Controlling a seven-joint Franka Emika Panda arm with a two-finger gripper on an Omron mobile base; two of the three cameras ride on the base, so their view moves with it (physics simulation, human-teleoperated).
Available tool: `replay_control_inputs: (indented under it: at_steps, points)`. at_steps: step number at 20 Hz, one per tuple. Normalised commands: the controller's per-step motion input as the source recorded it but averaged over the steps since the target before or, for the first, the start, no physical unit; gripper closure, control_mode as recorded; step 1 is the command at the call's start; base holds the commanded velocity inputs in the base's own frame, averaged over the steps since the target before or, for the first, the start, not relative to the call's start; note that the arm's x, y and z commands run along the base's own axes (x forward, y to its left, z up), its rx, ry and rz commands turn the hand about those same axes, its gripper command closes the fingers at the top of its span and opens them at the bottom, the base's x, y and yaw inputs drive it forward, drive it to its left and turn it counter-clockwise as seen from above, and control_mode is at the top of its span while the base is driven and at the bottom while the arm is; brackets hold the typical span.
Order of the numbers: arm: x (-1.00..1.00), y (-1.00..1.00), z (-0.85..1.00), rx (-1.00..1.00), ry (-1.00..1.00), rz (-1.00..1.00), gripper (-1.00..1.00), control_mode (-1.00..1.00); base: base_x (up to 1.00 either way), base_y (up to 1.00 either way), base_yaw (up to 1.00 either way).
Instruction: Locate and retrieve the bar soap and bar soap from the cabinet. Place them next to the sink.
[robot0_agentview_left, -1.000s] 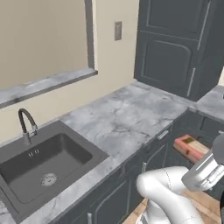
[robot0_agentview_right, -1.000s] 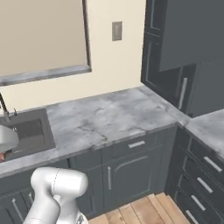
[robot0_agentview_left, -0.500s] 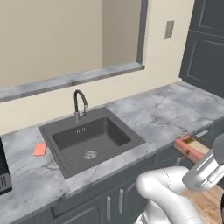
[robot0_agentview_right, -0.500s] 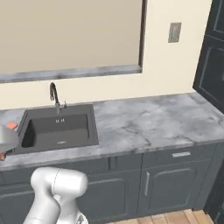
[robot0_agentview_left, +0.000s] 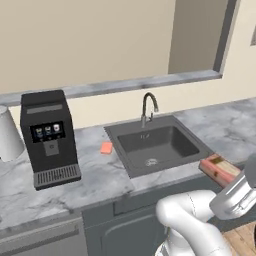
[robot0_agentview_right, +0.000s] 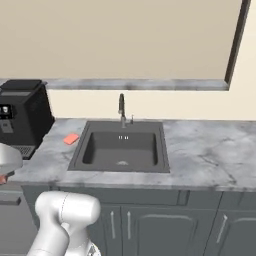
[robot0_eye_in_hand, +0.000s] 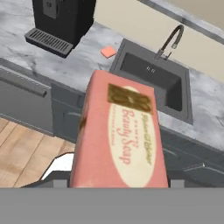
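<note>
We face the grey marbled tabletop (robot0_agentview_left: 95, 175) with the dark sink (robot0_agentview_left: 156, 145) set in its middle stretch, the gooseneck faucet (robot0_agentview_left: 148, 107) at the sink's back edge. To the sink's left, near the tabletop's back edge, stands a black coffee machine (robot0_agentview_left: 48, 136), and a pale paper towel roll (robot0_agentview_left: 9, 133) sits at the far left. Our gripper (robot0_agentview_left: 239, 194) hangs off the tabletop's front edge, over the wooden floor (robot0_eye_in_hand: 26, 144), its jaws pinching the blockier pink bar soap (robot0_eye_in_hand: 118, 138); we judge it is held out there, clear of the edge, ready to be carried in over the stone. The flat coral-pink bar soap (robot0_agentview_left: 106, 148) already lies on the tabletop just beside the sink's left rim, between sink and coffee machine, so we take half the job as done. Open stone lies on either side of the basin; the coffee machine crowds the left, and the faucet stands behind.
</note>
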Motion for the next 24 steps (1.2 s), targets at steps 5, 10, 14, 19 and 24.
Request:
replay_control_inputs:
  at_steps: [5,10,14,19,24]
  points:
    - [0.00,0.00,0.00,0.00,0.00,0.00,1.00,1.00,0.02,0.81,0.25]
    - [0.00,0.00,0.00,0.00,0.00,0.00,1.00,1.00,0.00,0.07,0.03]
    - [0.00,0.00,0.00,0.00,0.00,0.00,1.00,1.00,0.17,0.00,0.00]
    - [0.00,0.00,0.00,0.00,0.00,0.00,1.00,1.00,0.39,-0.01,0.00]
    - [0.00,0.00,0.00,0.00,0.00,0.00,1.00,1.00,0.44,0.00,0.00]
